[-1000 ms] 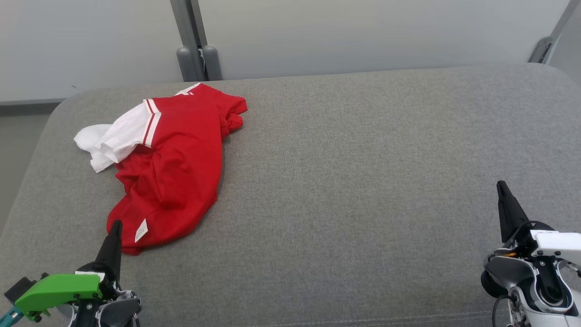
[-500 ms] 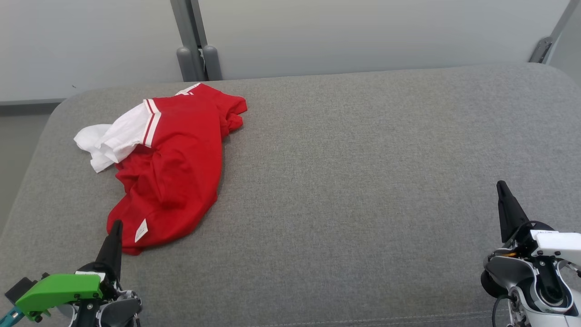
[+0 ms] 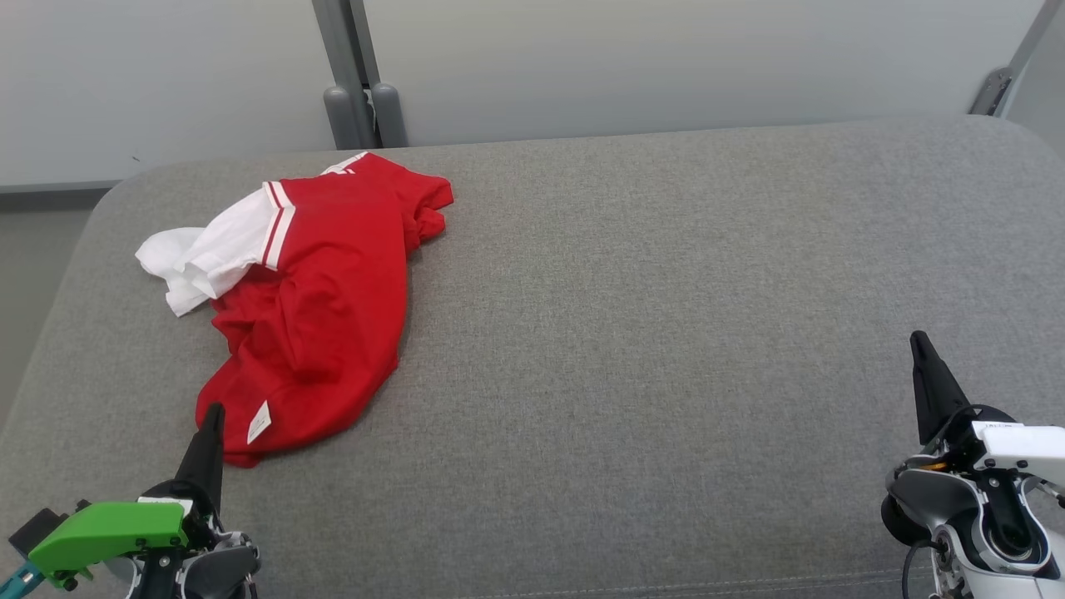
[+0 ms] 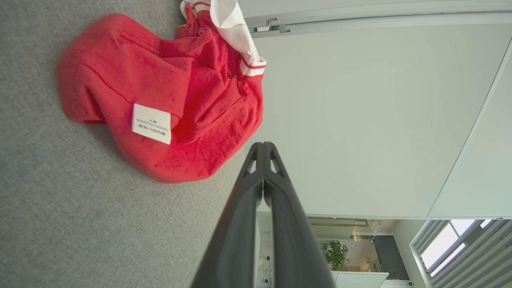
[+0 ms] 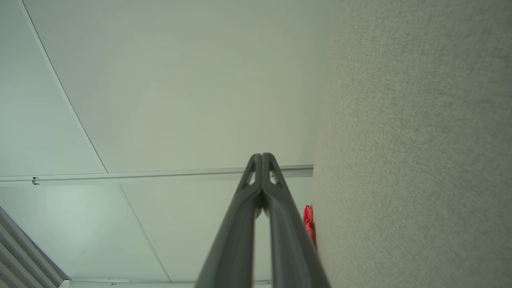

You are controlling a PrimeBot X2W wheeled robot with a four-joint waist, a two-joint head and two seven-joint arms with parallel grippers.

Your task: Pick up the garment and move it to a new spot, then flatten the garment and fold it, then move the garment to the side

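Note:
A crumpled red garment (image 3: pixel 320 299) with white sleeves and a small white label lies on the left part of the grey padded surface (image 3: pixel 649 316). In the left wrist view the garment (image 4: pixel 160 88) sits just ahead and to the left of the fingertips. My left gripper (image 3: pixel 215 413) stands shut and empty at the lower left, its tip just short of the garment's near hem. My right gripper (image 3: pixel 918 341) is shut and empty at the lower right, far from the cloth. The right wrist view catches a sliver of the garment (image 5: pixel 309 224) beside the shut gripper (image 5: pixel 262 157).
A grey post (image 3: pixel 358 91) rises behind the surface's far edge against a pale wall. The surface has rounded corners, and its left edge drops off near the garment. Bare grey fabric stretches across the middle and right.

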